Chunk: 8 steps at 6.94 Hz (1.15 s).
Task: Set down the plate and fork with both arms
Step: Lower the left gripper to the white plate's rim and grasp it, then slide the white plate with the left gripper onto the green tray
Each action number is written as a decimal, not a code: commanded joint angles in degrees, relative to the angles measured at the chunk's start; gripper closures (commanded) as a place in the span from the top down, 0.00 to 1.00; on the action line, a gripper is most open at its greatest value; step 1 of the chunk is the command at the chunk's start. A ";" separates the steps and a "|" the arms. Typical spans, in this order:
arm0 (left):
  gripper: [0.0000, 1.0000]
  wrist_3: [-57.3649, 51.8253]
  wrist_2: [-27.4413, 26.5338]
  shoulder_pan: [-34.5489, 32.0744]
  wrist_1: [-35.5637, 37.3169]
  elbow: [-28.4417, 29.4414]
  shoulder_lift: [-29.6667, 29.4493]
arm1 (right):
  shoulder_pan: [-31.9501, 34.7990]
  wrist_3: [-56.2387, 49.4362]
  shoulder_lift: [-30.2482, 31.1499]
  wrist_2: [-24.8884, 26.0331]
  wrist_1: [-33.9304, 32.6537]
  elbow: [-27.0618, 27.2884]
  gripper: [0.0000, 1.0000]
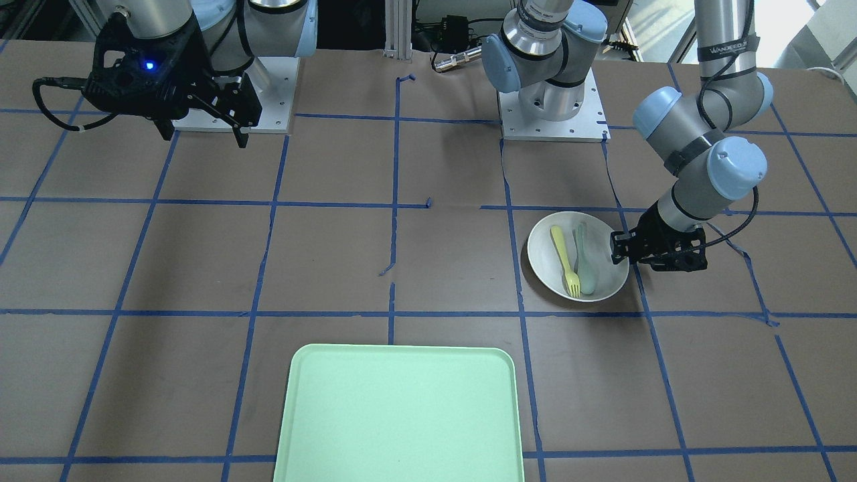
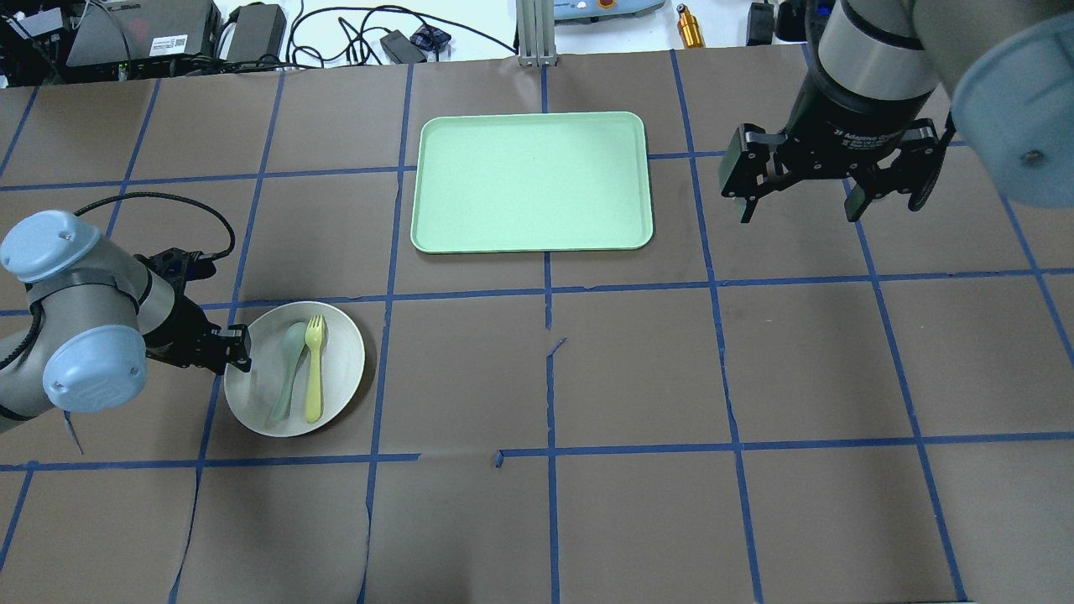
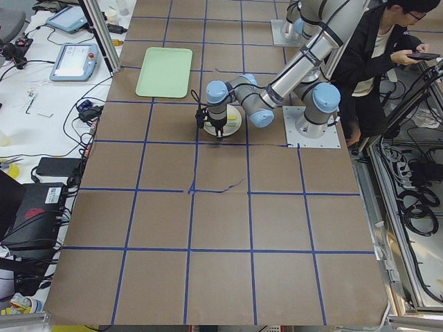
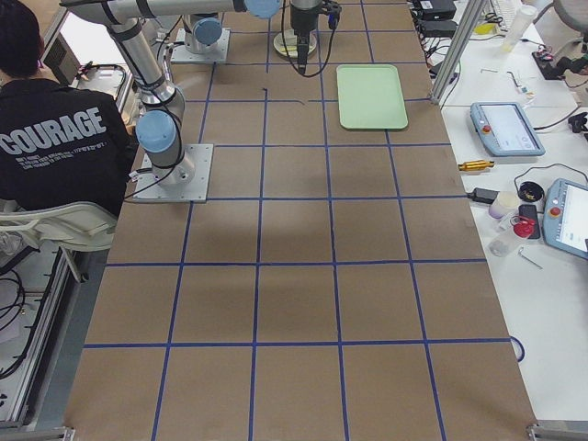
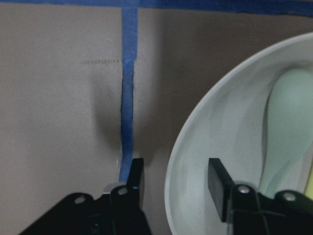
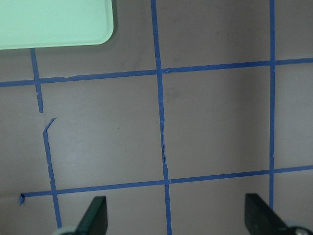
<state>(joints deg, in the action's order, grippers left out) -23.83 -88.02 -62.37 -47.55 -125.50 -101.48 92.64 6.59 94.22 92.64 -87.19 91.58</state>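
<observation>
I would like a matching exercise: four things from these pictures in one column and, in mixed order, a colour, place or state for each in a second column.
Column 1
1. fork
2. tray
3. left gripper
4. right gripper

Column 2
A. open, hangs above the bare table
B. pale yellow, lies in the plate
C. open, one finger inside the plate's rim and one outside
D. mint green, rectangular

Pairs: 1-B, 2-D, 3-C, 4-A
</observation>
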 commanded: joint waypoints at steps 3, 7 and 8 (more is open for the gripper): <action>0.00 -0.17 2.13 -0.20 -1.31 2.43 0.23 | 0.00 0.00 0.00 0.08 0.00 0.00 1.00; 0.00 4.00 20.05 -11.05 -16.08 27.52 -10.79 | 0.00 0.00 0.00 -0.01 0.00 0.09 1.00; 0.00 6.57 20.08 -15.97 -16.25 36.55 -16.93 | 0.00 0.00 0.00 -0.01 0.00 0.09 1.00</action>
<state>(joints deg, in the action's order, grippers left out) -20.64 -69.27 -72.51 -63.24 -98.69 -111.87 92.64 6.59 94.22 92.64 -87.19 91.67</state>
